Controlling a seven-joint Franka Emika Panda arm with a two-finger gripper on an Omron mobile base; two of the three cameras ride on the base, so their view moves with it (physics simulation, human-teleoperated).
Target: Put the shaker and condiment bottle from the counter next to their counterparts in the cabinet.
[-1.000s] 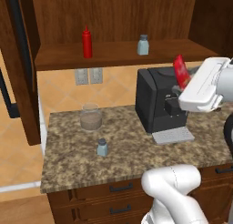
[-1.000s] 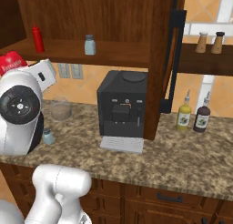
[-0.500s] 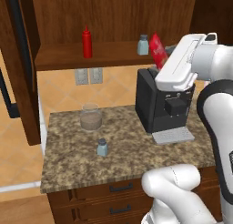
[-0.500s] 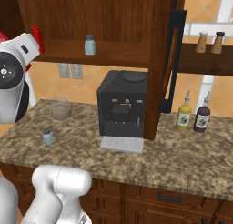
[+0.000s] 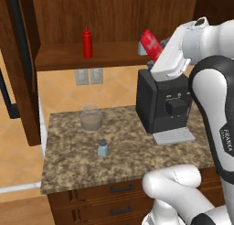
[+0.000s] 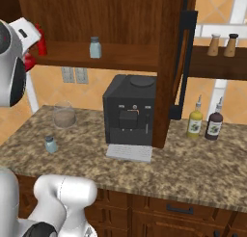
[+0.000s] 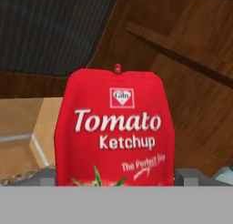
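Observation:
My gripper (image 5: 157,56) is shut on the condiment bottle (image 5: 150,42), a red ketchup pouch-bottle held tilted in the air above the coffee machine, just in front of the cabinet shelf (image 5: 64,59). In the hand view the condiment bottle (image 7: 113,127) sits between my fingertips (image 7: 45,176). The shaker (image 5: 103,148) stands on the counter (image 5: 68,169), also seen as the shaker (image 6: 50,144). On the shelf are the counterparts: a tall red squeeze bottle (image 5: 87,42) at the left and a pale shaker (image 6: 95,47) further right.
A black coffee machine (image 5: 162,105) stands under my hand. A glass jar (image 5: 90,117) sits behind the counter shaker. The open cabinet door (image 5: 20,68) hangs at the left. Two sauce bottles (image 6: 195,123) stand right of the machine.
My arm has swung left and upward with the condiment bottle, from beside the coffee machine's right side to above it, near the shelf. The things on the counter have not moved.

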